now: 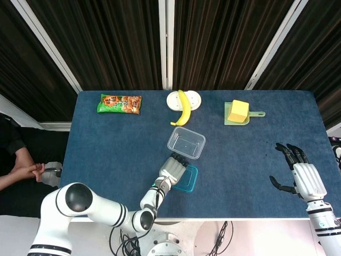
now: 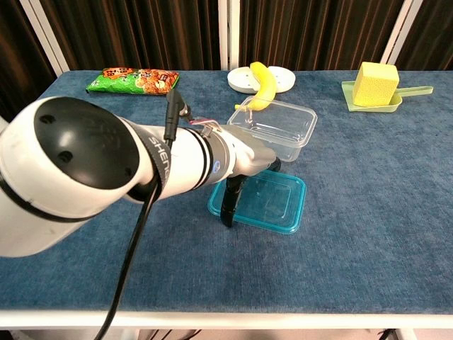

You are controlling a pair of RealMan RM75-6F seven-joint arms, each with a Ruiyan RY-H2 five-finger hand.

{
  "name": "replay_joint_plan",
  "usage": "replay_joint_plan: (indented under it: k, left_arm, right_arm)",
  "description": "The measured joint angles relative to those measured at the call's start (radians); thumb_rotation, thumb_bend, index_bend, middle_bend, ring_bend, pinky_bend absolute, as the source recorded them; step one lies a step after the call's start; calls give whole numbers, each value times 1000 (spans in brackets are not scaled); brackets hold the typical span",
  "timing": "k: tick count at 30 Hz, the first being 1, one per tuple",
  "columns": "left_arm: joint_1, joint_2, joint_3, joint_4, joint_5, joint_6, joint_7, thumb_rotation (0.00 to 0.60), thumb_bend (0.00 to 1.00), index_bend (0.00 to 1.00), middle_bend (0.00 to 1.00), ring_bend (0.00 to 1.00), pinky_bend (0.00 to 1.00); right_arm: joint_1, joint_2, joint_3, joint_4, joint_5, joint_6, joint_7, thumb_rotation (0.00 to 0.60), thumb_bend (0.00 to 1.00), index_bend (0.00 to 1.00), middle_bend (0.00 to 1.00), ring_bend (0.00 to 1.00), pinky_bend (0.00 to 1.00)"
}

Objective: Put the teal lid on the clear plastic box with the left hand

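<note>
Reaching over the teal lid [image 2: 263,202], the left hand [image 1: 173,170] covers the lid's far-left part, a dark finger [image 2: 230,202] pointing down at its left edge. That hand has not yet closed on the lid. The lid lies flat on the blue bench [image 1: 106,144], at 6 o'clock from the clear box [image 1: 186,142] and just beside it, the box standing open and empty. The right hand [image 1: 298,173] rests at the bench's 3 o'clock side, fingers spread and holding nothing. A thin plastic lid of this kind is likely light, slightly flexible and slick on the cloth, so a pinch across its raised rim at the left edge looks the safest hold. A banana [image 1: 183,108], a snack bag [image 1: 120,103] and a yellow sponge [image 1: 238,111] sit toward 12 o'clock.
</note>
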Motion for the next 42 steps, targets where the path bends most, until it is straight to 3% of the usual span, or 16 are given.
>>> replay_joint_plan:
  k: [6, 11, 15, 23, 28, 33, 42]
  left_arm:
    - [17, 4, -1, -8, 51, 3, -28, 600, 179, 292, 258, 150, 169]
    - [42, 19, 10, -38, 117, 17, -58, 600, 223, 346, 336, 228, 223]
    - [77, 52, 30, -87, 187, 32, -94, 600, 234, 353, 346, 234, 227]
    - [181, 234, 83, -267, 349, 74, -202, 600, 230, 353, 346, 234, 223]
    - [219, 362, 91, -323, 461, 61, -273, 600, 220, 352, 336, 234, 209]
    - [210, 391, 60, -249, 510, -36, -331, 600, 218, 353, 327, 232, 197]
    - [121, 333, 10, 96, 579, -314, -433, 600, 218, 344, 288, 173, 163]
  right_arm:
    - [-3, -1, 1, 1, 0, -1, 0, 600, 224, 0, 156, 0, 0]
    - [-4, -1, 3, -3, 0, -1, -4, 600, 224, 0, 156, 0, 0]
    - [-5, 0, 4, -7, -4, 1, -7, 600, 223, 0, 156, 0, 0]
    - [2, 3, 9, -18, -12, -5, -22, 600, 224, 0, 156, 0, 0]
    - [5, 5, 11, -29, -6, -11, -39, 600, 223, 0, 156, 0, 0]
    - [-5, 10, 6, -37, 11, -11, -54, 600, 224, 0, 156, 0, 0]
    - [-19, 21, 10, -71, 34, 3, -98, 600, 223, 0, 156, 0, 0]
